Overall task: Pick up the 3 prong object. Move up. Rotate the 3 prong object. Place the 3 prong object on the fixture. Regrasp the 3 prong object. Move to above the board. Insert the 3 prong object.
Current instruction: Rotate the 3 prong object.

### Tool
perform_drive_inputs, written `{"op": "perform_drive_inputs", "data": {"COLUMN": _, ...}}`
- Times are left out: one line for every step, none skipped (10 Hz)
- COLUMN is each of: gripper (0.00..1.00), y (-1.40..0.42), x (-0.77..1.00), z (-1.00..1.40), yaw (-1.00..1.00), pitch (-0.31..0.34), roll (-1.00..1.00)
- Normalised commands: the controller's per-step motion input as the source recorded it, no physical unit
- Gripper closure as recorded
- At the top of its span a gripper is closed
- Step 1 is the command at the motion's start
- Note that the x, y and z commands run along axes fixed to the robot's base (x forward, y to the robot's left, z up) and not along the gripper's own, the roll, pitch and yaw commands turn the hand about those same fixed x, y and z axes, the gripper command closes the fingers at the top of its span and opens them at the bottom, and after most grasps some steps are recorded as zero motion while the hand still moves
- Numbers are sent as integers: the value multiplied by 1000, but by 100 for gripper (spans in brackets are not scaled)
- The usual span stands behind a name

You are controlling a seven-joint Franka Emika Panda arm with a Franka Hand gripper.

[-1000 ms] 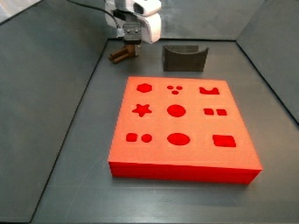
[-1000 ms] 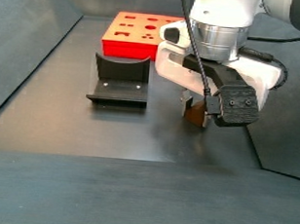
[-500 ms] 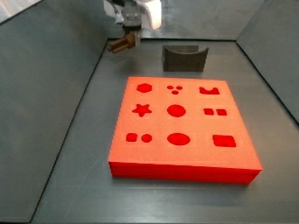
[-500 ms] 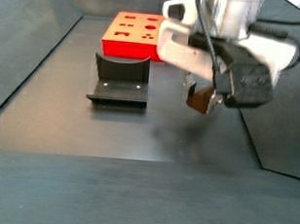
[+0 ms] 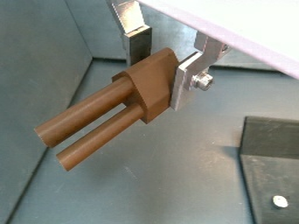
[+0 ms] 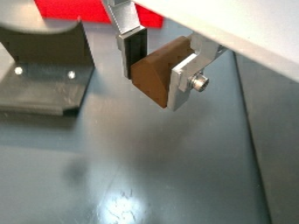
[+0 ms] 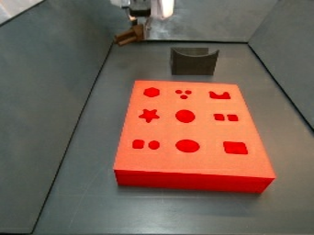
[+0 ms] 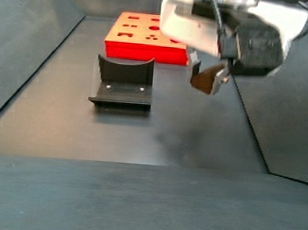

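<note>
My gripper (image 5: 165, 63) is shut on the 3 prong object (image 5: 111, 109), a brown wooden block with round prongs sticking out. It holds it in the air above the grey floor, as both side views show (image 8: 205, 78) (image 7: 130, 36). The silver fingers (image 6: 184, 77) clamp the block's sides in both wrist views. The fixture (image 8: 121, 81), a dark block with a U notch on a base plate, stands apart from the gripper; it also shows in a side view (image 7: 193, 61). The red board (image 7: 190, 131) with shaped holes lies flat on the floor, away from the gripper.
Grey walls enclose the floor (image 7: 73, 138) on each side. The fixture's base plate (image 6: 41, 87) shows near the gripper in a wrist view, and its edge (image 5: 274, 175) in a wrist view. The board's far end (image 8: 143, 36) lies behind the fixture.
The gripper has risen with the 3 prong object in it, from near the floor to well above it. The board and the fixture have not moved.
</note>
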Motion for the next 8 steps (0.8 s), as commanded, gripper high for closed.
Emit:
{"op": "perform_drive_inputs", "data": {"gripper": 100, "y": -102, "x": 4, "z": 444, "yaw": 23, "pitch": 42, "roll": 69}}
{"op": "perform_drive_inputs", "data": {"gripper": 100, "y": -62, "x": -10, "z": 266, "yaw": 23, "pitch": 47, "roll": 93}}
{"op": "perform_drive_inputs", "data": {"gripper": 100, "y": 0, "x": 0, "z": 0, "yaw": -1000, "pitch": 0, "roll": 0}}
{"op": "perform_drive_inputs", "data": {"gripper": 100, "y": 16, "x": 12, "z": -98, "yaw": -1000, "pitch": -1, "roll": -1}}
{"op": "perform_drive_inputs", "data": {"gripper": 100, "y": 22, "x": 21, "z": -82, "yaw": -1000, "pitch": -2, "roll": -3}}
{"op": "perform_drive_inputs", "data": {"gripper": 100, "y": 24, "x": 22, "z": -54, "yaw": -1000, "pitch": -3, "roll": -5}}
{"op": "perform_drive_inputs", "data": {"gripper": 100, "y": 23, "x": 21, "z": -49, "yaw": -1000, "pitch": -3, "roll": -5}}
{"op": "perform_drive_inputs", "data": {"gripper": 100, "y": 22, "x": 20, "z": -47, "yaw": -1000, "pitch": -3, "roll": -6}}
